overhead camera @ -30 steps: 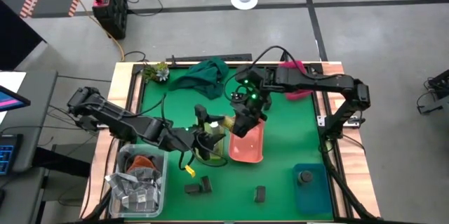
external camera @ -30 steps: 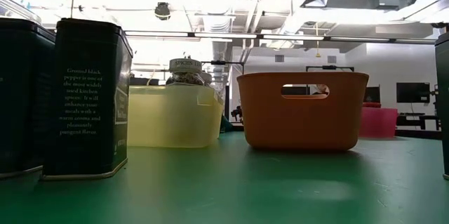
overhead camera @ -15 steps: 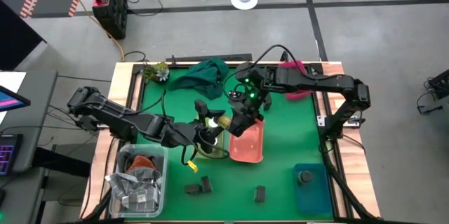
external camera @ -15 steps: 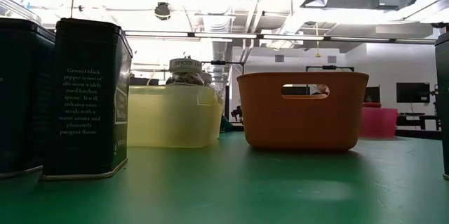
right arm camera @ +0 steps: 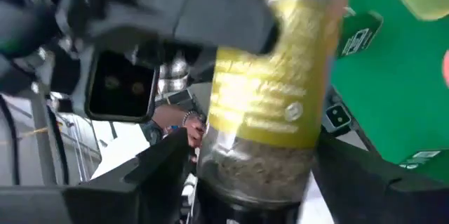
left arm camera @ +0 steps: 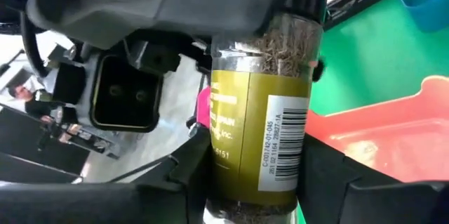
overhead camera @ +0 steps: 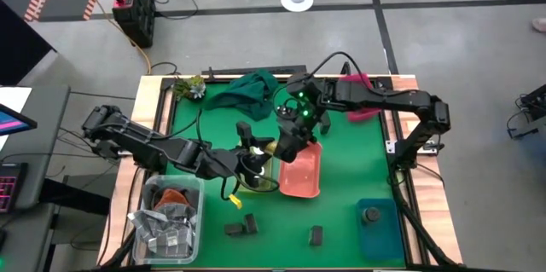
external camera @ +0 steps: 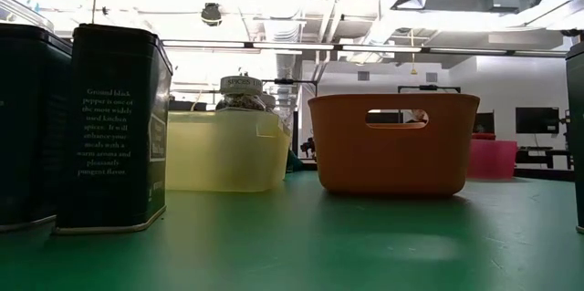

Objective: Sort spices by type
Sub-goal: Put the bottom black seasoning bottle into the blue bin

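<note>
1. Both arms meet above mid-table over the green mat (overhead camera: 341, 178). The left gripper (overhead camera: 254, 148) and the right gripper (overhead camera: 286, 146) face each other, with a clear glass spice jar with a yellow-green label (overhead camera: 269, 147) between them.
2. Left wrist view: the jar (left arm camera: 263, 112) stands between that arm's two dark fingers (left arm camera: 189, 175), which press its labelled sides. Dried herb flakes show above the label; a barcode runs along it. Left gripper is pinching the jar.
3. Right wrist view: the same jar (right arm camera: 273, 90) sits between the right arm's dark fingers (right arm camera: 161, 168), which close against its sides, herb-filled end nearest the camera. Right gripper is also clamped on the jar.
4. Just below the jar in the high view: a translucent pale yellow plastic bin (overhead camera: 256, 178), and beside it an orange plastic bin with handle slots (overhead camera: 300, 174). The two bins sit next to each other.
5. Low view: a white-topped round jar (external camera: 242, 92) shows inside the yellow bin (external camera: 224, 150); the orange bin (external camera: 392, 145) stands to its right.
6. Dark blocky tins labelled ground black pepper (external camera: 109, 127) stand near the low camera; in the high view dark packs lie on the mat's near edge (overhead camera: 241, 227) and (overhead camera: 316, 236).
7. A dark round jar (overhead camera: 371, 216) rests in a teal blue bin (overhead camera: 380, 234) at the near right corner.
8. A clear plastic tub (overhead camera: 171, 221) off the mat's left holds silvery packets. A dark green cloth (overhead camera: 252, 89) lies at the far edge; a pink bin (overhead camera: 363, 106) is partly hidden under the right arm.
</note>
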`<control>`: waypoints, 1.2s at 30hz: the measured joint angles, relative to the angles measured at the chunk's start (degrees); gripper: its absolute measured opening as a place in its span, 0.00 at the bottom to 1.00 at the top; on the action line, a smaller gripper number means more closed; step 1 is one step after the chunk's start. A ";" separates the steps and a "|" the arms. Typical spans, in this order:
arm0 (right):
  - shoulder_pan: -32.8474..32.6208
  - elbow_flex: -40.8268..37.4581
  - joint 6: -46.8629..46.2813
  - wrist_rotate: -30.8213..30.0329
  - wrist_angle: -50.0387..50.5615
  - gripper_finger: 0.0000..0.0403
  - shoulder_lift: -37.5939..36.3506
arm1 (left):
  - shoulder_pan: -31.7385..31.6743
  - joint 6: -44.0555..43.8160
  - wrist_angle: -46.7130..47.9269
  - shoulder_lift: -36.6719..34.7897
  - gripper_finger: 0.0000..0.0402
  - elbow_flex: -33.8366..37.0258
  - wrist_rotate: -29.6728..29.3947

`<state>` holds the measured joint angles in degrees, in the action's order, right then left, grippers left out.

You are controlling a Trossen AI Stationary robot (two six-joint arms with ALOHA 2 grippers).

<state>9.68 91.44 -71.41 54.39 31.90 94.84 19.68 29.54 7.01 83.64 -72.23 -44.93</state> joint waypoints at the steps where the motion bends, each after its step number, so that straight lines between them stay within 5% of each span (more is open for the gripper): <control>1: 0.63 0.00 0.06 0.07 0.14 0.78 -0.20 | 0.00 -0.64 0.13 0.00 0.40 -0.02 0.00; 7: 5.42 0.00 6.53 -3.05 2.80 0.82 -4.18 | 0.00 -10.24 4.67 0.00 0.41 -0.02 1.66; 12: 6.26 0.00 21.88 -15.03 10.76 0.83 -9.99 | -0.30 -22.99 9.09 -0.02 0.41 0.00 9.64; 21: -7.04 0.00 45.00 -43.58 15.08 0.83 -17.81 | -4.61 -31.50 7.77 -0.02 0.41 0.28 24.81; 29: -19.77 1.84 50.28 -55.59 18.23 0.83 -14.73 | -10.16 -37.81 -3.78 -0.11 0.41 5.47 37.49; 36: -23.31 11.64 57.55 -59.69 26.25 0.83 -5.73 | -10.67 -43.95 -8.01 -0.09 0.41 9.14 43.14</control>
<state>-13.63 103.07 -13.86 -5.30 58.16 89.11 9.02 -14.40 -1.00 83.55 -63.09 -1.79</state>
